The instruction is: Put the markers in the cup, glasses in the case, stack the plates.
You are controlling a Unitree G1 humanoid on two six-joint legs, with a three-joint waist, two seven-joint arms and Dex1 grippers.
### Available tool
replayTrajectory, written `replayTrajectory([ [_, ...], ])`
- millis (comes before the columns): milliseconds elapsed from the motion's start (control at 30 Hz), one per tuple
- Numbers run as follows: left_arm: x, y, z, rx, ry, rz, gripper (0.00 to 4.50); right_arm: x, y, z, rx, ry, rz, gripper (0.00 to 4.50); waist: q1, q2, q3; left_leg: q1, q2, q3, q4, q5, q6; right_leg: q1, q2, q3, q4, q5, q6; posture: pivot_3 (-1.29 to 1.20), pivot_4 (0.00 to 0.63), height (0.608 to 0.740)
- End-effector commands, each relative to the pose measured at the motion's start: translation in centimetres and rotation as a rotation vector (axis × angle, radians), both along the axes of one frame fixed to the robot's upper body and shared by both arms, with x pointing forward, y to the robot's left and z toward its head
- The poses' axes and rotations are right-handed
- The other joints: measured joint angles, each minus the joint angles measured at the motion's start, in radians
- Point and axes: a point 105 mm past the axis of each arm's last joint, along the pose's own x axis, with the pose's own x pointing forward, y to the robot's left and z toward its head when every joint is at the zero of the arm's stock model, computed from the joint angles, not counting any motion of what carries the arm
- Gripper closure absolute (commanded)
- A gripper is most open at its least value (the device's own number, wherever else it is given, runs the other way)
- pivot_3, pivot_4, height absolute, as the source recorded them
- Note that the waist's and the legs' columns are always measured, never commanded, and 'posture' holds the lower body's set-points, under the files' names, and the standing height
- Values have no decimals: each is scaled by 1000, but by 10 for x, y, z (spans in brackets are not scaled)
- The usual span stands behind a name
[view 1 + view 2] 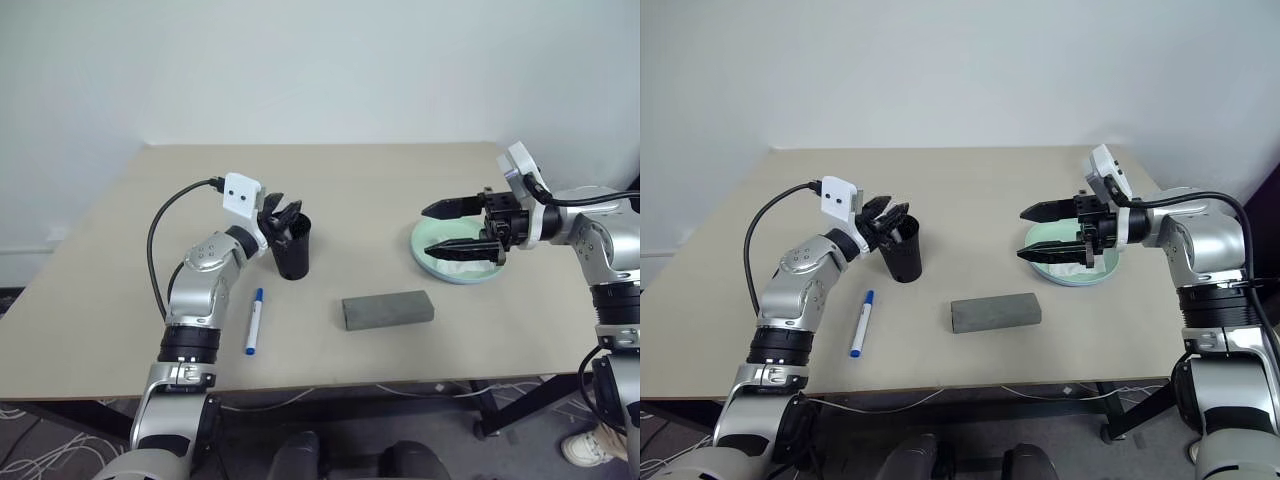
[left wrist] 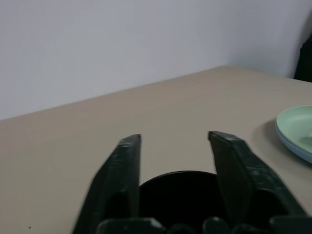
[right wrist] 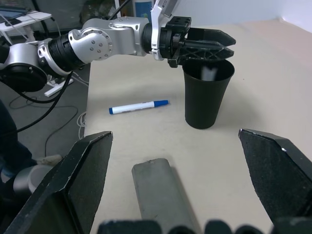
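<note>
1. Left of centre in the head view, left tool [image 1: 285,215] hovers over the cup [image 1: 293,250], jaws parted, empty; a white tip inside is possibly the black-capped marker.
2. Blue marker [image 1: 253,321] lies on the surface [image 1: 330,185], lower left; next grasp targets it.
3. Right tool [image 1: 462,226] gapes wide, empty, above the plates [image 1: 428,240], centre right.

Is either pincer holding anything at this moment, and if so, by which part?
Nothing is held. The left pincer stands open over the cup; the right pincer is open by the plates.
</note>
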Motion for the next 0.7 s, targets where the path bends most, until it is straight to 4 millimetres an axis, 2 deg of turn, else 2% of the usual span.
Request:
replayTrajectory([
  [33,-2,-1,17,-11,-57,-6,929,-2,1,17,40,-56,11,0,0,0,0,0,0,0,0,0,0,0,0,0,0,0,0,0,0,740],
  [133,-2,-2,20,-11,-61,-7,9,-2,1,17,42,-57,11,0,0,0,0,0,0,0,0,0,0,0,0,0,0,0,0,0,0,740],
  [267,-8,-3,33,-21,-66,-24,9,-2,2,18,43,-59,14,0,0,0,0,0,0,0,0,0,0,0,0,0,0,0,0,0,0,740],
  [367,-21,-3,49,-51,-56,-63,9,-2,3,18,42,-56,15,0,-1,0,0,-1,0,0,0,0,0,-1,0,0,0,0,0,0,0,740],
  [467,-35,6,58,-52,-7,-68,9,-2,3,17,40,-53,17,0,-2,0,0,-1,0,0,0,0,0,-1,0,1,0,0,0,0,0,740],
  [533,-47,19,63,-36,36,-64,9,-3,3,17,41,-45,20,0,-3,0,0,-1,0,0,0,0,0,-1,1,0,0,0,0,0,0,740],
  [600,-60,32,62,-5,102,-58,9,-4,2,18,43,-39,23,0,-6,0,0,-1,0,0,-1,0,0,-2,1,0,0,0,0,0,0,740],
  [700,-87,44,49,46,242,-88,9,-5,1,18,43,-36,26,0,-8,1,0,-1,0,0,-1,0,0,-2,2,-1,0,0,1,0,0,740],
])
